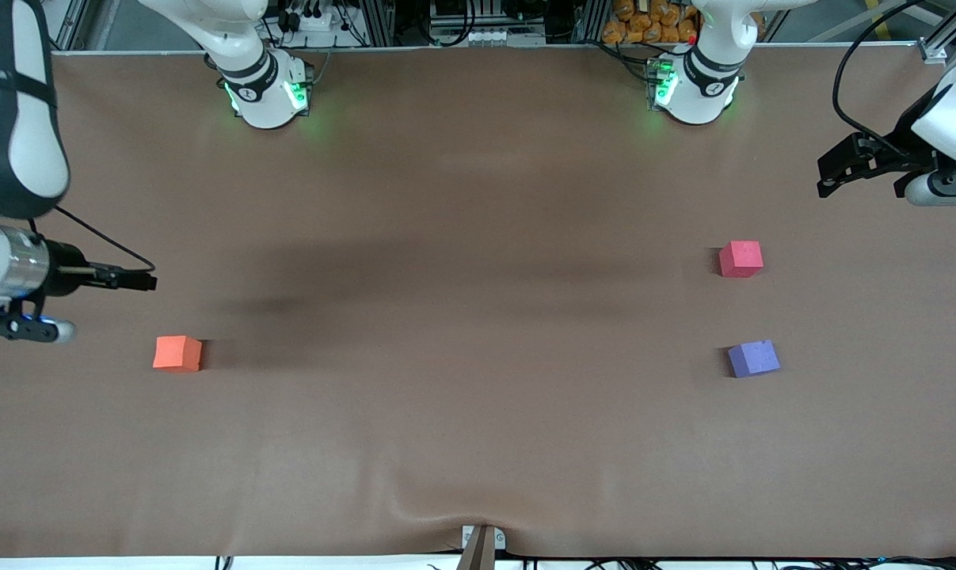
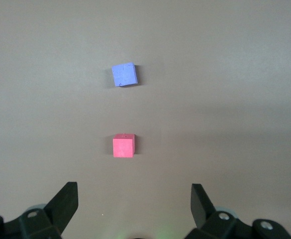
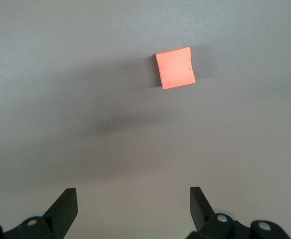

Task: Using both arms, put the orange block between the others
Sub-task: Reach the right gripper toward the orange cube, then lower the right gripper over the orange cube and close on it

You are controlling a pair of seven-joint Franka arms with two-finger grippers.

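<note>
The small matte orange foam cube (image 1: 177, 353) sits on the brown table cloth (image 1: 478, 443) toward the right arm's end, near the cloth's edge there; the pinkish-red foam cube (image 1: 740, 259) and the purple foam cube (image 1: 753, 358) lie toward the left arm's end, apart, the purple at six o'clock from the red, nearer the front camera; a wide bare stretch of cloth separates orange from that pair; the right gripper (image 3: 133, 206) hangs over the cloth by the orange cube, fingers spread, holding nothing; the left gripper (image 2: 134, 201) hangs high over the cloth near the red cube, fingers likewise spread and empty.
</note>
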